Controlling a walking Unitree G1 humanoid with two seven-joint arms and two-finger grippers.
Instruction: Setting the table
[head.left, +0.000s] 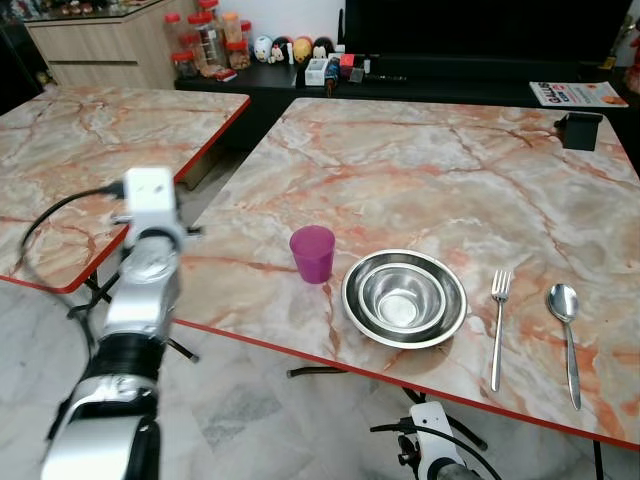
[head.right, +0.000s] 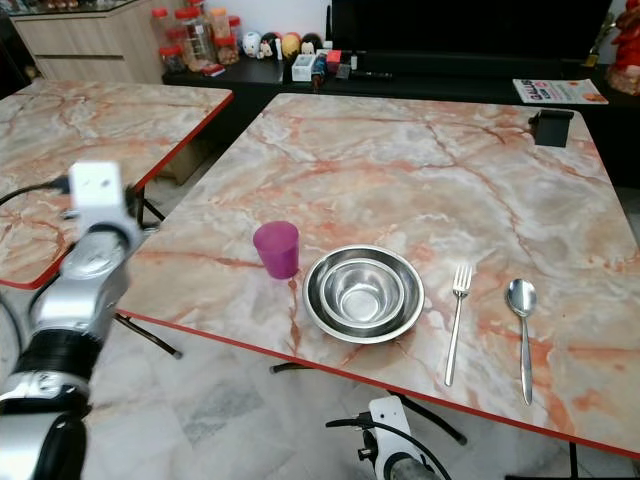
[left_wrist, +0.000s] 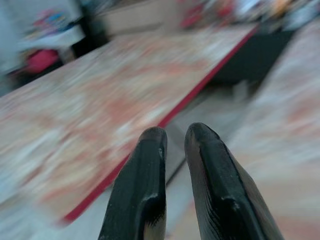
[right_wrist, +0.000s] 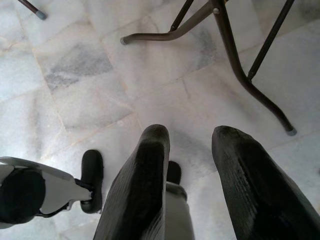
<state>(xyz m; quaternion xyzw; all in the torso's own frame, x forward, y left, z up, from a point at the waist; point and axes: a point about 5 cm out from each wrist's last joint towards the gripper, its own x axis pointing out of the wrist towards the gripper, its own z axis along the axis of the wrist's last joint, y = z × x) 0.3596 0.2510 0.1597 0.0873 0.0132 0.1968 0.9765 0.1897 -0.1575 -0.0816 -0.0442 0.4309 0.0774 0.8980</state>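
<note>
The place setting lay on the orange-veined marble table (head.left: 420, 170) with a red edge, well apart from both pairs of fingers. Near its front edge stood a purple plastic cup (head.left: 312, 253), upright, just beside a pair of nested stainless steel bowls (head.left: 404, 297); nothing could be seen inside the cup or the inner bowl. A silver fork (head.left: 498, 325) and a silver spoon (head.left: 566, 335) lay side by side to the right of the bowls.

The left gripper (left_wrist: 175, 150) was raised over the gap between this table and a second marble table (head.left: 90, 160), its black fingers nearly pressed together and holding nothing. The right gripper (right_wrist: 192, 165) hung low, its fingers spread a little, empty, above the grey tiled floor (right_wrist: 100, 85).
</note>
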